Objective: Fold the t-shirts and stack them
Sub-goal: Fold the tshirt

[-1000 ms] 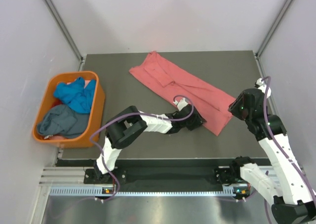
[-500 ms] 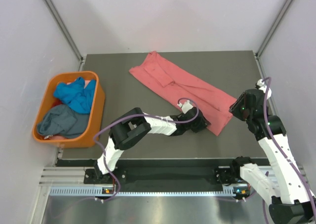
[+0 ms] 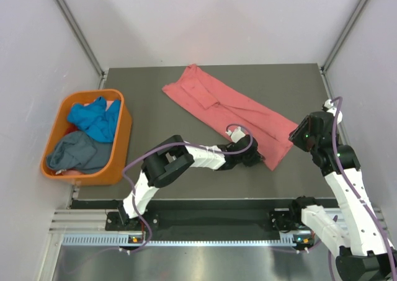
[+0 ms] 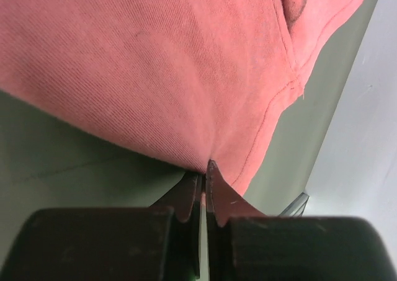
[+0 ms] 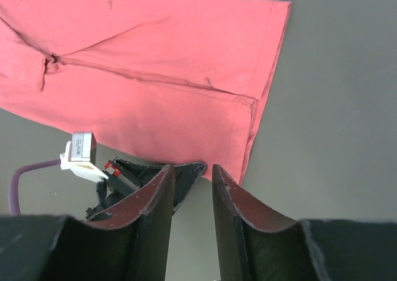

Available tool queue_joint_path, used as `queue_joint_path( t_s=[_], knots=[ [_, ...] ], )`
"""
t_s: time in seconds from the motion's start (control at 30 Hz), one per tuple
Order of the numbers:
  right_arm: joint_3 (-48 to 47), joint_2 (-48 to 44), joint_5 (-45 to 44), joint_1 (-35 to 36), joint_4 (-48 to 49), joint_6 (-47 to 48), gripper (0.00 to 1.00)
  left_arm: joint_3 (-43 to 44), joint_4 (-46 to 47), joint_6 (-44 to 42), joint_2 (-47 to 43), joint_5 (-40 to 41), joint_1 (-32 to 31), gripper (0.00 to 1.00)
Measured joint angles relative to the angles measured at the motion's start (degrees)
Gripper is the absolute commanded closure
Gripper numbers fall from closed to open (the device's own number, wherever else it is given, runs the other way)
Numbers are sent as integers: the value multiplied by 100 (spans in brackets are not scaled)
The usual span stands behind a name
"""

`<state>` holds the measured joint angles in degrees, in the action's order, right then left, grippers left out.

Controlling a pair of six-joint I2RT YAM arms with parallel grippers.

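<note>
**Op 2:** What's changing on your end?

**Op 1:** I'm watching the L gripper (image 4: pixel 203 178). Over the last sec it's been sliding rightward along the near edge of the salmon-pink t-shirt (image 3: pixel 229 107), heading for the near-right corner. The arm's stretching low across the table (image 3: pixel 136 89).

**Op 2:** Jaws?

**Op 1:** Pressed together, tips right at the hem. Cloth's puckering to a point there, so I'm reading it as pinching the edge.

**Op 2:** R side?

**Op 1:** R gripper (image 5: pixel 192 175) is hovering above that same corner w/ fingers spread, nothing between them. It's barely drifting, a touch outward.

**Op 2:** Shirt shifting?

**Op 1:** Not noticeably. It's lying as a long strip on the diagonal, far-left to near-right, approx the same outline as a sec ago. I'm judging the grab is only just setting, w/ no lift or fold starting yet.

**Op 2:** The others?

**Op 1:** The bright blue t-shirt (image 3: pixel 93 118) and slate grey-blue t-shirt (image 3: pixel 77 152) are sitting crumpled in the orange tub (image 3: pixel 122 146) at the table's left. I'm calling it early: first shirt looks folded lengthwise only, more than two waiting.
</note>
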<state>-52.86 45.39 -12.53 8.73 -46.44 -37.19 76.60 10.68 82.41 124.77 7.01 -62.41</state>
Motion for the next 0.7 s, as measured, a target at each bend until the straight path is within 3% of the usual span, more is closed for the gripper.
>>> queue_joint_path(
  t_s=[0.3,0.7],
  knots=[
    [11,39,232,-68,22,173,68,-667,-173,-129,-542,-35,-68,100],
    [498,400,1126,-68,68,828,67,-2422,-1517,-890,-2551,-42,-175,100]
  ],
)
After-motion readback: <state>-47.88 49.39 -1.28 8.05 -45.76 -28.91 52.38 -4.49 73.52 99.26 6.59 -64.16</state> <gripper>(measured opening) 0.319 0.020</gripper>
